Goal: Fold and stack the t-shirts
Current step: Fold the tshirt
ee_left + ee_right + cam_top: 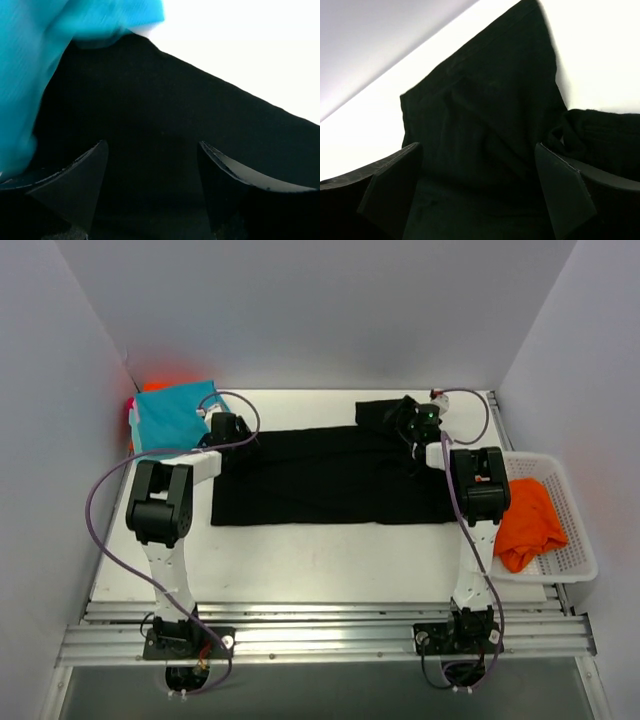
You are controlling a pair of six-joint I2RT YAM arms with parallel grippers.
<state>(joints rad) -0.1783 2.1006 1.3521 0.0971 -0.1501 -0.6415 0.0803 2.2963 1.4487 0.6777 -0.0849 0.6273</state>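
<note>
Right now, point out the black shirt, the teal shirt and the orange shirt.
black shirt (320,475), top view, middle of the spread cloth
teal shirt (172,415), top view, middle of its upper face
orange shirt (530,520), top view, middle of the bunched cloth

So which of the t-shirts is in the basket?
The orange t-shirt, crumpled in the white basket on the right. The black t-shirt lies spread on the table; the teal t-shirt sits far left.
</note>
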